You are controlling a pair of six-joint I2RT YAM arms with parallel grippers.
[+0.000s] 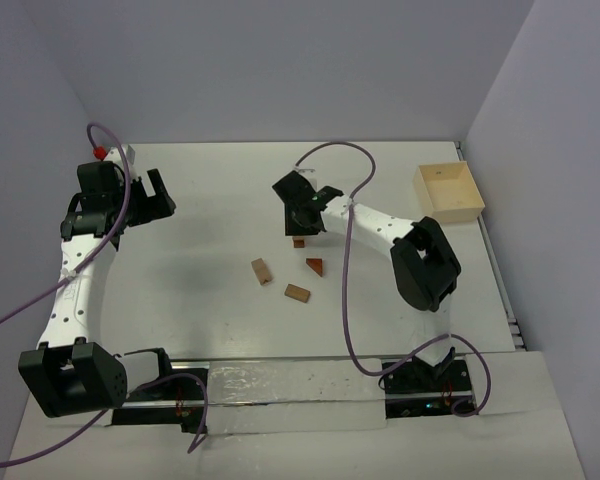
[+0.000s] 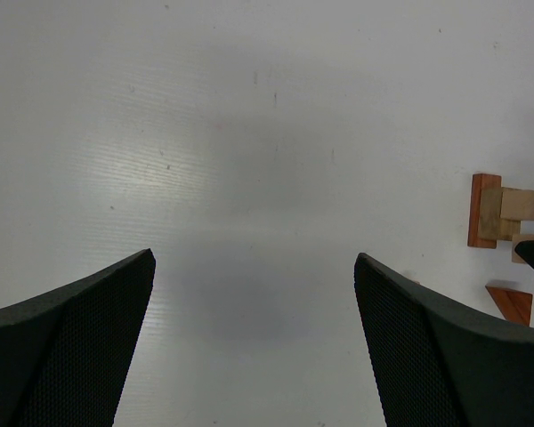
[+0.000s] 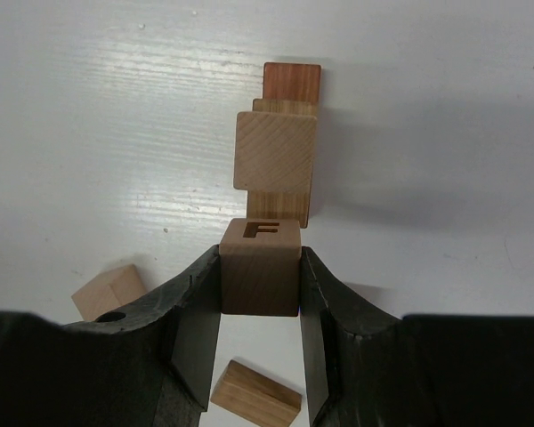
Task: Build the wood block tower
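Note:
The wood block tower [image 3: 276,149] is a short stack, a pale cube on tan and reddish blocks; it also shows in the left wrist view [image 2: 503,211] and, mostly hidden by the gripper, in the top view [image 1: 299,241]. My right gripper [image 3: 260,255] is shut on a tan cube marked F [image 3: 260,271], held just short of the stack and above the table; the top view shows it too [image 1: 302,215]. My left gripper [image 2: 254,262] is open and empty over bare table, far left of the tower [image 1: 158,196].
Loose blocks lie near the tower: a tan bar [image 1: 261,271], a brown block [image 1: 297,293] and a reddish wedge [image 1: 315,265]. Two of them show under my right gripper [image 3: 107,291] [image 3: 255,394]. A pale wooden box [image 1: 446,190] stands at the far right.

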